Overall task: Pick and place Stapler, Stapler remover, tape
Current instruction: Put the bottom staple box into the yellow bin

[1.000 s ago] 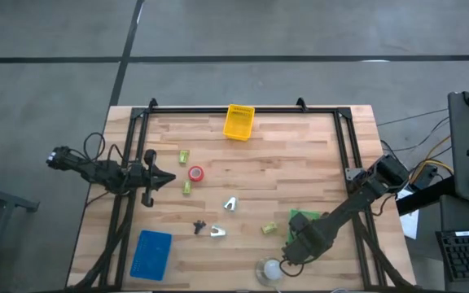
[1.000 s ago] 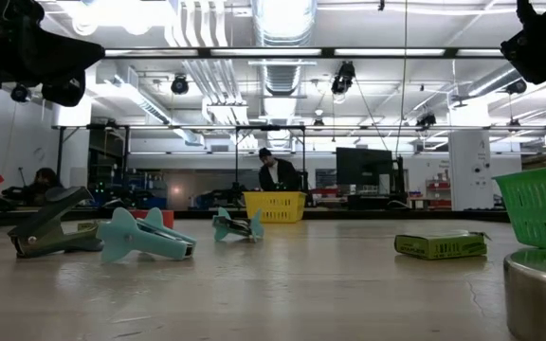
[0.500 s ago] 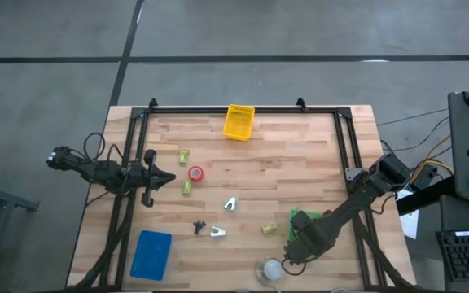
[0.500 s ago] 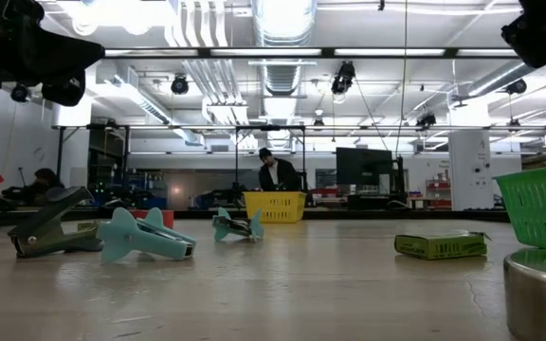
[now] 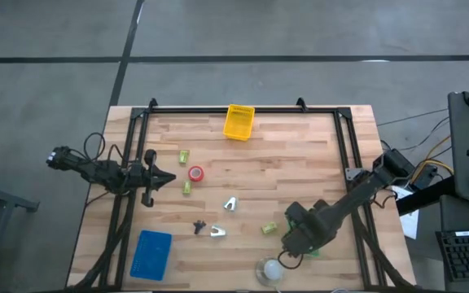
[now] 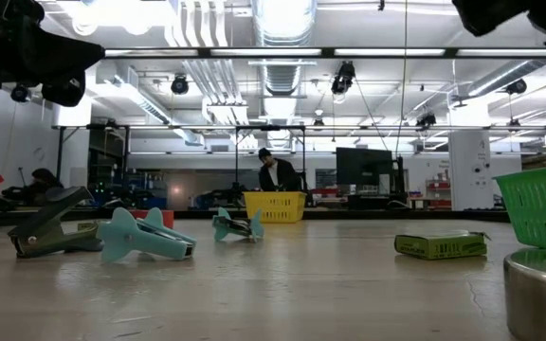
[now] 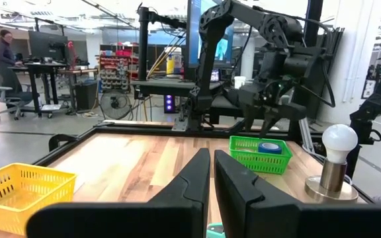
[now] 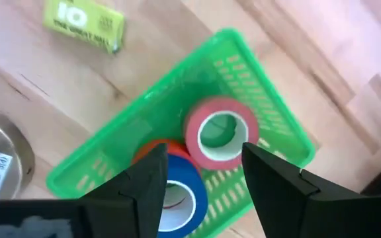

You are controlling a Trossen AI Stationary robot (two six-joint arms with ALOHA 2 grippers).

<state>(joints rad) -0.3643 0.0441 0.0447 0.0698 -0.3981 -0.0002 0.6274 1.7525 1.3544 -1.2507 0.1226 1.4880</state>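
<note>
The right end effector (image 8: pixel 200 182) hovers wide and empty above the green tray (image 8: pixel 270 125), where three tapes (image 8: pixel 220 132) sit sorted, while the left end effector (image 7: pixel 211 173) waits narrow at the desk (image 5: pixel 300 175) edge

In the high view a basket (image 5: pixel 239 121) sits at the table's (image 5: pixel 283 171) upper middle edge, a flat tray (image 5: pixel 151 251) at the lower left. A tape roll (image 5: pixel 195 173) lies left of centre, just right of the left gripper (image 5: pixel 168 179). At the lower right, the right gripper (image 5: pixel 294 242) hangs over a second basket (image 8: pixel 256 112) holding three tape rolls (image 8: pixel 220 132), with a bulb on its stand (image 5: pixel 270 270) below it.
</note>
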